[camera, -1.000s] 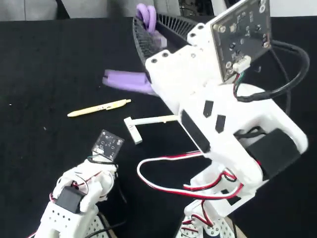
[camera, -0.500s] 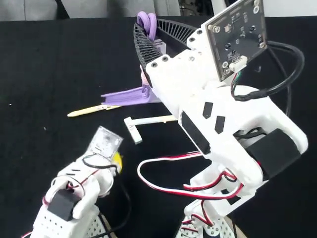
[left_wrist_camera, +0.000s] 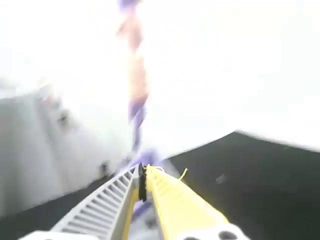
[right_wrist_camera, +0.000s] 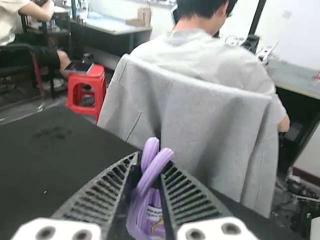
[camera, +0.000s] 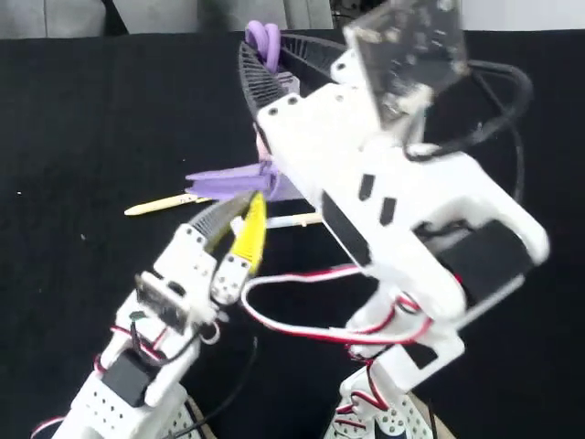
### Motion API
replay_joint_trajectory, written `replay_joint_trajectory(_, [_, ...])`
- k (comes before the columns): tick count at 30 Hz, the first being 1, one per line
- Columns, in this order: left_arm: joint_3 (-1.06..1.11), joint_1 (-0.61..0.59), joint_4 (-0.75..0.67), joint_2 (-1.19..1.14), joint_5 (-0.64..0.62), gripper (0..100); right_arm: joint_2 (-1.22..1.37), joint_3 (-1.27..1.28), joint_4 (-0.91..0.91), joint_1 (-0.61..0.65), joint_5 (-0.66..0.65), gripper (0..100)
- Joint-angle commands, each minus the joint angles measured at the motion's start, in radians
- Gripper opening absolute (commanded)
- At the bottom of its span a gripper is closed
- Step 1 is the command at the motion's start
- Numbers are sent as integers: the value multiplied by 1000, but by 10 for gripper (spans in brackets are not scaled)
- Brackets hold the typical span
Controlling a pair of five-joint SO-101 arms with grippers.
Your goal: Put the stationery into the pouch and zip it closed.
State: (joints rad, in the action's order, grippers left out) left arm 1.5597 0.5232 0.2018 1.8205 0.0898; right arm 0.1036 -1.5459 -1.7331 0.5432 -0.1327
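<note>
Here the right end effector [right_wrist_camera: 150,164] clamps the pouch [right_wrist_camera: 143,216] over black table [camera: 91,110]; left end effector [camera: 253,198] closed.

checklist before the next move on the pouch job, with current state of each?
1. Right gripper holding purple fabric pouch: ok, jaws shut on one end.
2. Left gripper at the pouch's hanging end: ok, jaws shut.
3. Left gripper actually gripping the pouch: cannot tell.
4. Pouch opening unzipped: cannot tell.
5. Yellow pen inside the pouch: not ok, on black table.
6. White T-shaped piece inside: not ok, on the table.
</note>
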Motion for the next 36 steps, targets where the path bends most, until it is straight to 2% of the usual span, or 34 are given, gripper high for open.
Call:
replay_joint_trajectory(1, [4,157,-72,5,-5,30,48,-33,-6,64,-5,11])
replay_joint_trajectory(5, [2,171,-72,5,-5,31,84,-35,-12,132,-5,11])
replay_joint_trajectory(10, [33,171,-72,5,-11,99,88,-35,-14,138,-5,11])
replay_joint_trajectory(13, [85,153,-72,5,-5,106,76,-59,-26,138,-5,11])
replay_joint_trajectory(17, [125,5,-84,5,-9,109,39,-74,-32,135,-5,11])
replay_joint_trajectory(20, [136,-151,-186,5,-12,109,2,-70,-34,137,-3,11])
replay_joint_trajectory(23, [136,-236,-216,5,-12,109,-39,-68,-34,135,-3,11])
replay_joint_trajectory(36, [136,-228,-213,5,-12,109,-165,-10,-9,137,-12,11])
